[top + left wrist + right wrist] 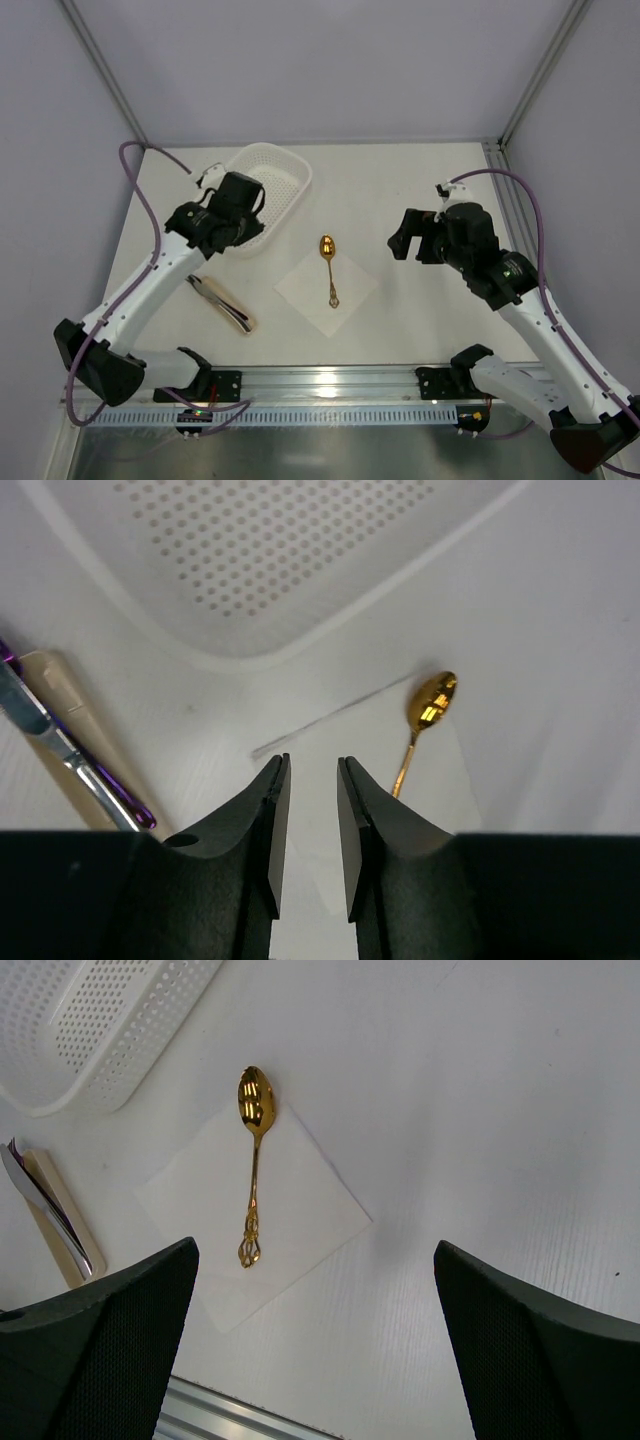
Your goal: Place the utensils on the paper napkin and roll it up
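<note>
Only the gold spoon (330, 270) lies on the paper napkin (352, 287), a thin white square turned like a diamond at the middle of the white table (420, 190). We see the spoon's shiny bowl at the far corner and its ornate handle running towards the near one.

Left of the napkin, the grey knife (55, 740) and the purple fork (125, 798) rest together on a beige slab (70, 695), with a white perforated basket (303, 178) beyond.

From above we see both arms raised, one on each side of the napkin. The fork's purple tint shows most clearly in the left wrist view. The right wrist view best shows the handle's scrollwork.

The left gripper (312, 765) has a narrow gap and holds nothing. The right gripper (315, 1248) is spread wide and empty.
</note>
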`<action>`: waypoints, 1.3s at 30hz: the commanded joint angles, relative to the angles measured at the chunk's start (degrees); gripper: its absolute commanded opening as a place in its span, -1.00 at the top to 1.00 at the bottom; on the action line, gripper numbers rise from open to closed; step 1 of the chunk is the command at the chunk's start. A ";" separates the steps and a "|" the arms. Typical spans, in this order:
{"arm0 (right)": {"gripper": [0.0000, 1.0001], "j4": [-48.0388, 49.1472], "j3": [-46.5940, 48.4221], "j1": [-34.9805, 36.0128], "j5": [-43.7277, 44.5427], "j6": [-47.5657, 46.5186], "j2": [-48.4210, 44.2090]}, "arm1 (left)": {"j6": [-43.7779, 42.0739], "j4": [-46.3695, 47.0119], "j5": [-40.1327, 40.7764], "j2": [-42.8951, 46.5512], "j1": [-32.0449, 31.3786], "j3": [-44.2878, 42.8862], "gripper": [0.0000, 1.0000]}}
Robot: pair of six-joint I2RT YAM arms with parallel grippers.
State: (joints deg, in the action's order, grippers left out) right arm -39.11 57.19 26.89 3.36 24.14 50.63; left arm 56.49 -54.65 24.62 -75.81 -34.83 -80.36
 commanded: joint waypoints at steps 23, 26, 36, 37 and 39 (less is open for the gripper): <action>-1.00 0.79 -0.32 0.09 -0.81 -0.06 -0.80 | 12.24 4.64 -7.66 12.10 19.27 37.20 0.41; -1.00 0.71 -0.41 0.09 -0.81 -0.15 -0.89 | 13.47 5.61 -7.75 11.13 19.36 39.04 0.41; -0.99 0.70 -0.50 0.09 -0.81 -0.32 -1.06 | 12.50 7.37 -6.08 6.82 19.36 41.16 0.38; -0.99 0.62 -0.59 0.17 -0.81 -0.24 -1.15 | 12.68 7.46 -5.82 6.82 19.36 41.24 0.38; -0.99 0.62 -0.50 0.09 -0.46 -0.32 -1.24 | 12.86 7.37 -5.29 6.73 19.27 41.68 0.38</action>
State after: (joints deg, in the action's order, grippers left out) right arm -39.11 56.55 26.89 2.63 24.14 50.59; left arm 68.47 -48.62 16.99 -69.06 -15.81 -39.18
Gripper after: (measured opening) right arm 0.996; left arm 0.310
